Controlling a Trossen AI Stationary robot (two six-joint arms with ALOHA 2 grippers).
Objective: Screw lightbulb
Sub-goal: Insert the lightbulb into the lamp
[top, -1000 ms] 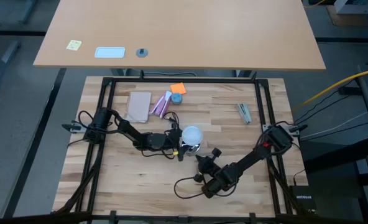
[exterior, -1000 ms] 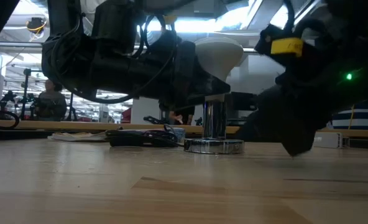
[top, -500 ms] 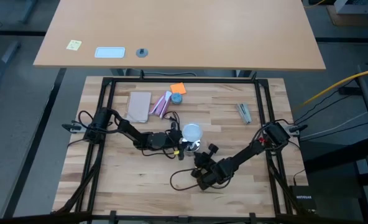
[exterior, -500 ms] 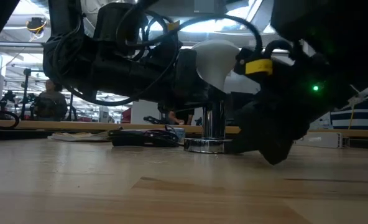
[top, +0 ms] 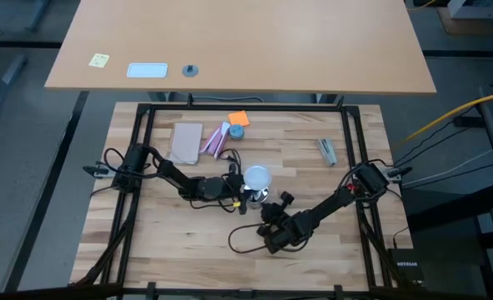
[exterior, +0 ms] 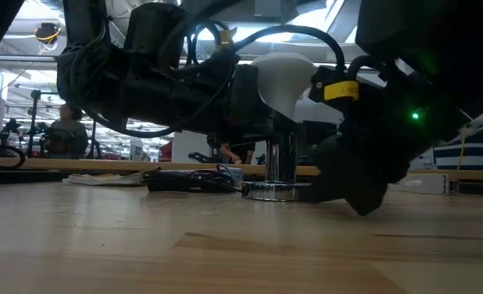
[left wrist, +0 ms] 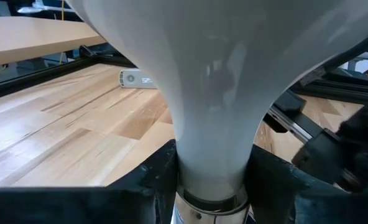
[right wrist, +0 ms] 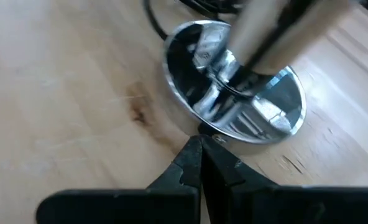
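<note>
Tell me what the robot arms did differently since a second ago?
The left gripper closed on the lightbulb at its narrow neck; a second ago its fingers stood open around it. The right gripper, shut, slid in toward the socket and now its tips sit at the base's edge. Bulb, socket and the pink-and-white packet stayed put.

One lightbulb (top: 256,177), one socket (right wrist: 234,106), two grippers, left (top: 245,197) and right (top: 269,210), beside that socket.
</note>
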